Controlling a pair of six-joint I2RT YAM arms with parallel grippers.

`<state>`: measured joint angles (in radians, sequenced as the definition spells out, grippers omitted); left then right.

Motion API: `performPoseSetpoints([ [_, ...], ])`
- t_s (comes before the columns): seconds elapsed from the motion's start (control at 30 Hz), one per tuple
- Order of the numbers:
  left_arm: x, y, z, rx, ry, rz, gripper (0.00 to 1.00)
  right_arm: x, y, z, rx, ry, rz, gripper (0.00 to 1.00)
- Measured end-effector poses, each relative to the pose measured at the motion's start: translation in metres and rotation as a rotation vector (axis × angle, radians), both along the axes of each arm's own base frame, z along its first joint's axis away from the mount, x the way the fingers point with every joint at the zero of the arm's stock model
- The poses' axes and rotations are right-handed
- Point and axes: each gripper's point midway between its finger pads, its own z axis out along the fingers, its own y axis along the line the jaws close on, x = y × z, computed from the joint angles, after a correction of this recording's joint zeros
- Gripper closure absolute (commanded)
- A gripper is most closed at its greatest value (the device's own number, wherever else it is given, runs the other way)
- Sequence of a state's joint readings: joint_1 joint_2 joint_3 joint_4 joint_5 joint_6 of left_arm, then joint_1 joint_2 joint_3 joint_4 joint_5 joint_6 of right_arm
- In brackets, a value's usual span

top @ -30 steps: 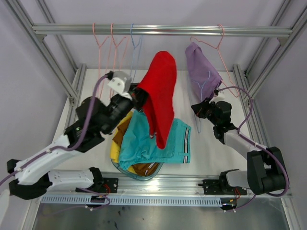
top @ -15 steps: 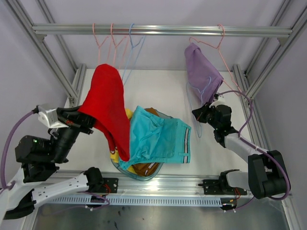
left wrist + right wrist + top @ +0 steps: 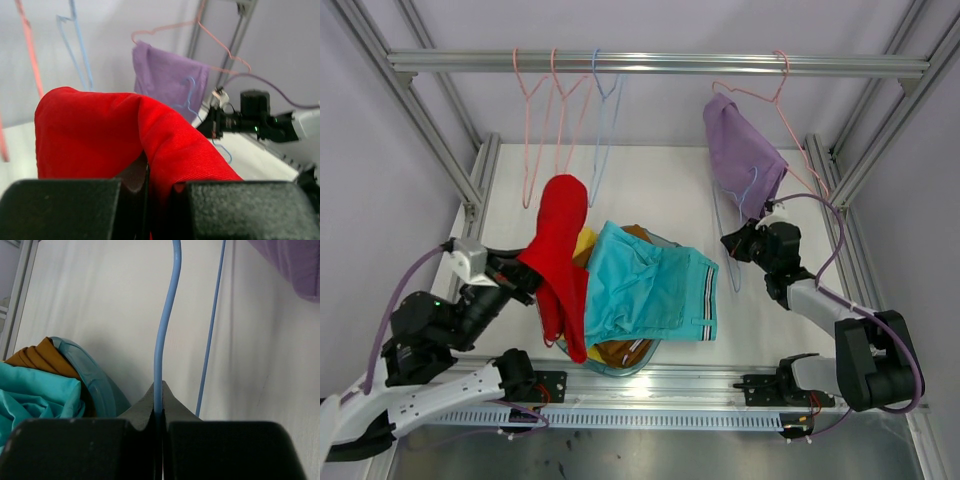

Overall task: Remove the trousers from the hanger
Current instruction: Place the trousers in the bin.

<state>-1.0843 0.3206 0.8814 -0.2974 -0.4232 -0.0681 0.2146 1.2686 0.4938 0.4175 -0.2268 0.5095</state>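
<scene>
My left gripper [image 3: 525, 276] is shut on the red trousers [image 3: 560, 255], which hang from it over the left side of the pile; they fill the lower middle of the left wrist view [image 3: 125, 135]. The teal trousers [image 3: 645, 285] lie on top of the pile, over the yellow [image 3: 584, 240] and brown [image 3: 620, 350] ones. The lilac trousers [image 3: 740, 150] hang on a pink hanger [image 3: 770, 95] at the rail's right end. My right gripper [image 3: 733, 243] is shut on the wire of a blue hanger [image 3: 165, 340] that dangles below the lilac trousers.
Three bare hangers, two pink [image 3: 535, 120] and one blue [image 3: 605, 110], hang on the rail [image 3: 660, 64] at the left. A teal basket [image 3: 95, 385] holds the pile. Aluminium frame posts stand at both sides.
My left arm has swung from the table's middle to the left and down, carrying the red trousers over to the pile's left side. My right gripper stays on the blue hanger wire.
</scene>
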Motion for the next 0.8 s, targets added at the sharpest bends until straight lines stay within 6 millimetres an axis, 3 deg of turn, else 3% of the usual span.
performPoseSetpoints([
  [0.27,0.003,-0.073,-0.053,0.174,0.113,-0.184,0.94,0.001,-0.005,-0.014,-0.014,0.033,-0.010,1.00],
  [0.47,0.001,-0.109,-0.078,0.241,0.187,-0.283,0.93,-0.001,-0.006,-0.018,-0.013,0.034,-0.013,1.00],
  [0.57,0.001,-0.126,-0.091,0.264,0.234,-0.325,0.64,-0.002,-0.006,-0.019,-0.014,0.036,-0.013,1.00],
  [0.6,0.000,-0.131,-0.095,0.271,0.244,-0.340,0.50,-0.003,-0.006,-0.020,-0.014,0.036,-0.013,1.00],
  [0.7,-0.003,-0.148,-0.110,0.294,0.302,-0.390,0.32,-0.006,-0.007,-0.025,-0.015,0.046,-0.013,1.00],
  [0.8,-0.008,-0.157,-0.121,0.314,0.336,-0.415,0.24,-0.008,-0.007,-0.029,-0.017,0.052,-0.013,1.00],
])
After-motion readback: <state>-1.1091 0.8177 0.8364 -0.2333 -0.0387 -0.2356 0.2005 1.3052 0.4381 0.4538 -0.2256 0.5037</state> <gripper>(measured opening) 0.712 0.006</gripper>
